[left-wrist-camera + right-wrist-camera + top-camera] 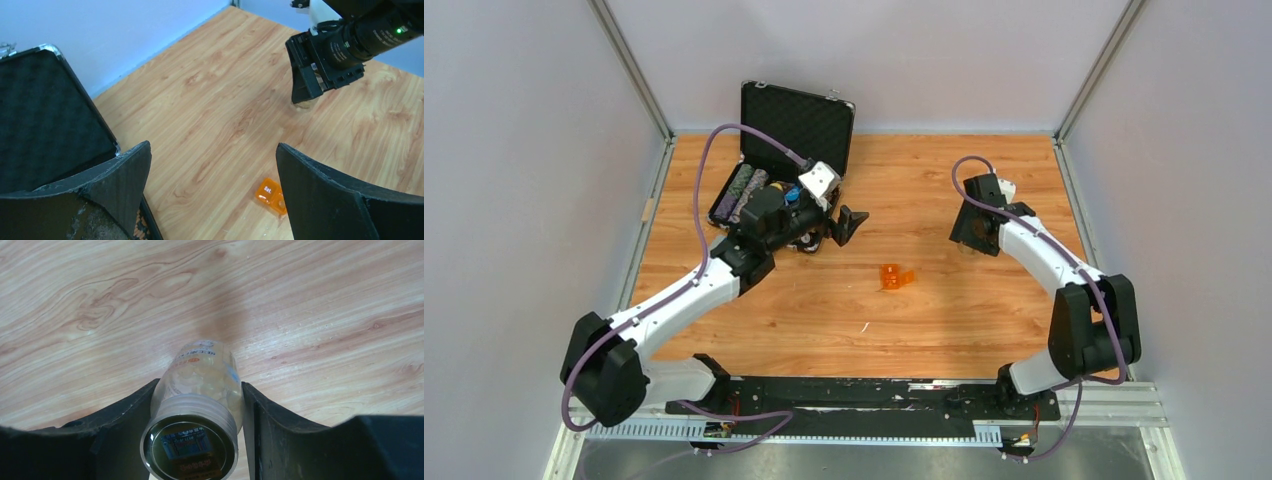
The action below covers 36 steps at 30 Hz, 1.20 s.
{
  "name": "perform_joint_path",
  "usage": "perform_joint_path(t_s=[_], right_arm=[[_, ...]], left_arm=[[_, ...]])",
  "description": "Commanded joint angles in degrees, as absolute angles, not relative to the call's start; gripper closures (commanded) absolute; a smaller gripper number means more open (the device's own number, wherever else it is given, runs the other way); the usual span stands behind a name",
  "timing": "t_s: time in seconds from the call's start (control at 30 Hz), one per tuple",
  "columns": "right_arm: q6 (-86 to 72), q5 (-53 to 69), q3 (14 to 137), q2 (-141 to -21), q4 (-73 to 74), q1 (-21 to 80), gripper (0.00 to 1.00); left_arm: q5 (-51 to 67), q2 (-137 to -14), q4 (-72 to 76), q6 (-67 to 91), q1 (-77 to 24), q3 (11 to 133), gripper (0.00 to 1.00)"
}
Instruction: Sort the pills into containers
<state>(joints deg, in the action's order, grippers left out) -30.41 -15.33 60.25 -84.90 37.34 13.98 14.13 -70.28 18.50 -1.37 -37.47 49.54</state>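
A: How does the left gripper (pixel 214 156) stand?

B: Its jaws are spread wide, with nothing between them but the bare wooden table (pixel 944 180) below. It hovers and touches nothing.

A: And the pill organiser?

B: The small translucent orange plastic box (pixel 269 194) of joined cube compartments lies on the table ahead of that gripper and below it, toward its right finger. In the left wrist view that finger hides part of it. From above, the orange plastic box sits between the two grippers, nearer the left one and touching neither.

A: What is by the left finger?

B: The large black foam-lined case (pixel 45 115), with its lid raised, close beside and behind that finger. Rows of striped chips (pixel 744 190) lie in its lower half, next to the arm.

A: The right gripper (pixel 200 390)?

B: It is clamped on a clear plastic pill bottle (pixel 202 367), with one black finger pressed to each side just past the ribbed rim. The bottle points away from the wrist toward the table, and pale pills (pixel 200 377) show through its wall.

A: Capped?

B: Yes, the cap is on.

A: Is the box near it?

B: No, well apart, off to that gripper's side.
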Motion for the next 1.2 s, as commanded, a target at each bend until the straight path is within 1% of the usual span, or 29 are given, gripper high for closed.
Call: perform_joint_path(t_s=[0.0,0.1,0.2,0.4,0.47,0.53,0.57,0.63,0.67,0.7,0.77,0.8,0.83,0.93,1.0,1.07,1.1,1.17], right_arm=[[-32.7,-17.8,59.1,-85.4,31.6,13.5,0.41],[-33.9,-17.3,58.3,-86.2,31.4,13.1,0.37],[-34.7,-17.0,57.7,-87.2,31.3,12.9,0.36],[-35.2,-16.1,57.3,-86.9,32.2,12.5,0.34],[-35.1,-16.4,58.6,-85.6,33.8,12.4,0.28],[-34.7,-16.2,61.0,-84.1,36.9,12.4,0.17],[-34.6,-16.2,62.6,-83.4,38.9,12.5,0.14],[-33.9,-15.6,65.3,-81.7,42.5,12.5,0.12],[-33.7,-15.2,66.4,-80.8,43.9,12.4,0.14],[-33.5,-14.9,67.4,-80.0,45.1,12.4,0.18],[-34.0,-14.1,69.9,-78.5,47.7,12.5,0.29],[-34.0,-13.6,70.5,-77.4,48.4,12.9,0.33],[-34.3,-13.2,70.9,-76.5,48.8,13.6,0.36],[-34.8,-11.5,70.8,-75.1,48.6,17.5,0.38],[-35.7,-8.4,69.6,-75.5,48.5,19.8,0.38],[-37.4,-4.8,66.5,-75.6,46.4,21.2,0.42],[-37.9,-2.3,64.7,-75.5,44.9,22.0,0.48],[-39.0,-1.4,61.8,-75.4,42.8,24.2,0.60]], left_arm=[[8.9,-69.3,10.8,3.2,-37.6,54.3,0.00],[7.9,-70.0,5.1,3.9,-37.6,56.6,0.00],[10.1,-71.2,-0.2,3.5,-37.6,58.7,0.00],[10.7,-72.6,-3.0,7.4,-37.6,58.2,0.00],[10.5,-72.9,-3.6,8.4,-37.6,57.8,0.00],[10.4,-73.5,-4.5,9.7,-37.6,57.8,0.00],[10.4,-74.0,-5.3,10.8,-37.6,57.7,0.00],[10.1,-75.0,-6.1,13.3,-37.6,57.6,0.01],[10.0,-75.6,-6.3,14.1,-37.6,57.4,0.04],[10.1,-75.9,-6.6,15.8,-37.6,57.2,0.05],[10.9,-77.0,-6.6,18.1,-37.6,56.6,0.09],[11.4,-77.6,-6.2,19.8,-37.6,56.0,0.10],[11.8,-77.9,-5.8,20.7,-37.7,55.6,0.10],[11.6,-79.3,-3.2,24.9,-38.0,53.8,0.11],[11.2,-81.0,-2.5,27.4,-38.3,53.5,0.11],[11.4,-83.0,-2.0,29.7,-38.6,53.6,0.13],[11.5,-83.8,-1.8,30.5,-39.1,53.7,0.13],[11.5,-86.0,-1.1,32.2,-39.8,53.9,0.16]])
